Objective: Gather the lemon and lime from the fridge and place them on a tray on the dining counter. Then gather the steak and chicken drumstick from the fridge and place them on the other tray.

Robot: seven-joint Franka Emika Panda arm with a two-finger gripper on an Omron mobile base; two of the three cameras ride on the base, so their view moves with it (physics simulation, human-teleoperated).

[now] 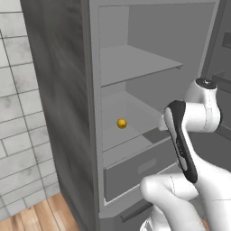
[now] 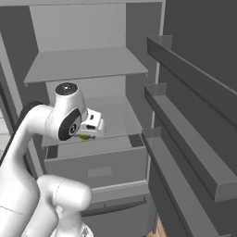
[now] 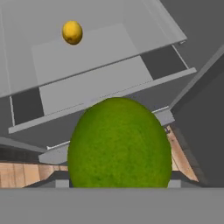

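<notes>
The fridge [image 1: 63, 99] stands open. On its lower inner shelf the small yellow-orange lemon [image 1: 121, 123] rests, at the top left of the hand view [image 3: 72, 32]. The green lime [image 3: 119, 144] looms large at the bottom of the hand view, sitting between my fingers. From the right base view the lime [image 2: 84, 137] peeks out as a green sliver under the hand, just in front of the lower shelf. My gripper [image 2: 89, 131] is shut on the lime, held above the drawer and clear of the shelf.
A grey drawer [image 1: 140, 168] juts out below the lemon's shelf. An upper shelf [image 2: 85, 65] is bare. The open door's shelves [image 2: 185, 115] line the right side. A white tiled wall [image 1: 18, 113] and wood floor [image 1: 40, 216] lie to the left.
</notes>
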